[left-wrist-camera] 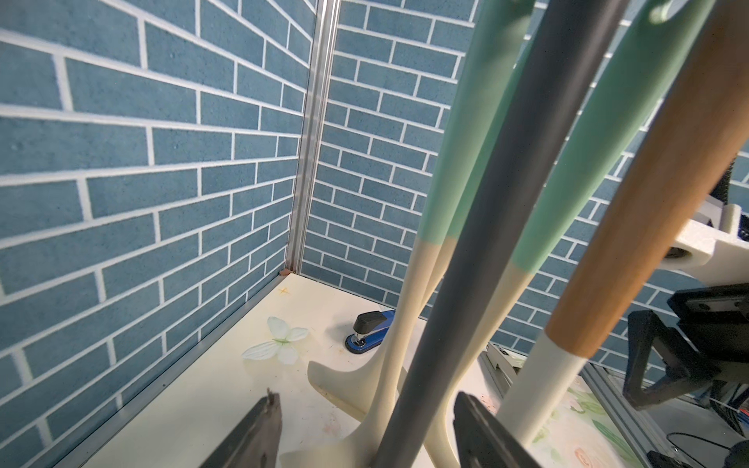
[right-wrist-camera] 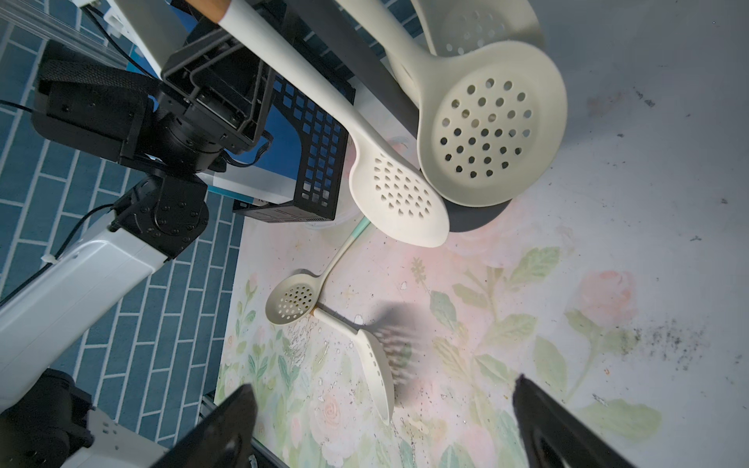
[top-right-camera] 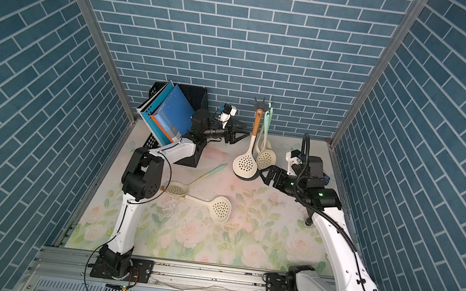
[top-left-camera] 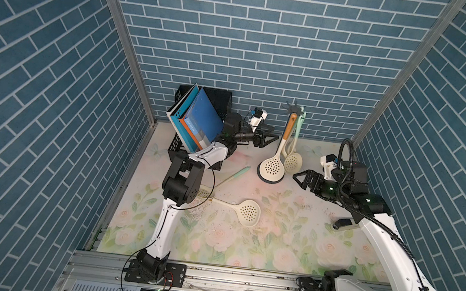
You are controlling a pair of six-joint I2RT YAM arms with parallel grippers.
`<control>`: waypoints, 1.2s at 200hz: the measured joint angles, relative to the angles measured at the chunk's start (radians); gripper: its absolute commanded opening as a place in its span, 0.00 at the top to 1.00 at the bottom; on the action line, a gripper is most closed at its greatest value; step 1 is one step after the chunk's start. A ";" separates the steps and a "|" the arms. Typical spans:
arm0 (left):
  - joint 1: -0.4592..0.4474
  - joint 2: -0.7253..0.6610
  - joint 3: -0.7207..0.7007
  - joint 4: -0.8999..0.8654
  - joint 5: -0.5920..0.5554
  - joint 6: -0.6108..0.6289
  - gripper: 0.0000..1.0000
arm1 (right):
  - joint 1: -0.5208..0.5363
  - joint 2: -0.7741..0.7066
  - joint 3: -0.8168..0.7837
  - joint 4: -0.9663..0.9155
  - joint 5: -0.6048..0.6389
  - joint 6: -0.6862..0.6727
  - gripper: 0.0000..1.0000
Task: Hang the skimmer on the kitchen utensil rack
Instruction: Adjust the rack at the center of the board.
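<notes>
We see our left gripper (top-left-camera: 274,133), jaws apart, just left of the kitchen utensil rack (top-left-camera: 292,108), where a skimmer (top-left-camera: 272,166) hangs; lower right, our right gripper (top-left-camera: 298,181) gapes empty.

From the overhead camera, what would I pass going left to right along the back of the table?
A black mesh file box holding books → the kitchen utensil rack hung with skimmers → the right gripper, open.
</notes>
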 measured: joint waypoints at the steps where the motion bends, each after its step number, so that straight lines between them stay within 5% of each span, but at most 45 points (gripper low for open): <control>1: -0.001 0.000 0.002 -0.001 0.000 0.001 0.28 | 0.000 0.000 0.000 0.000 0.000 0.000 0.02; 40: -0.016 0.007 0.028 -0.002 0.010 0.004 0.36 | 0.000 0.015 0.000 0.004 0.000 0.007 0.02; 162: -0.048 0.072 0.101 -0.023 0.037 0.010 0.39 | 0.000 0.023 0.000 0.005 -0.001 0.007 0.03; 196: -0.053 0.076 0.104 -0.027 0.039 0.019 0.54 | 0.000 0.023 0.000 0.005 -0.001 0.007 0.04; 240: -0.058 0.077 0.104 -0.031 0.044 0.022 0.62 | 0.000 0.023 0.000 0.005 -0.001 0.007 0.04</control>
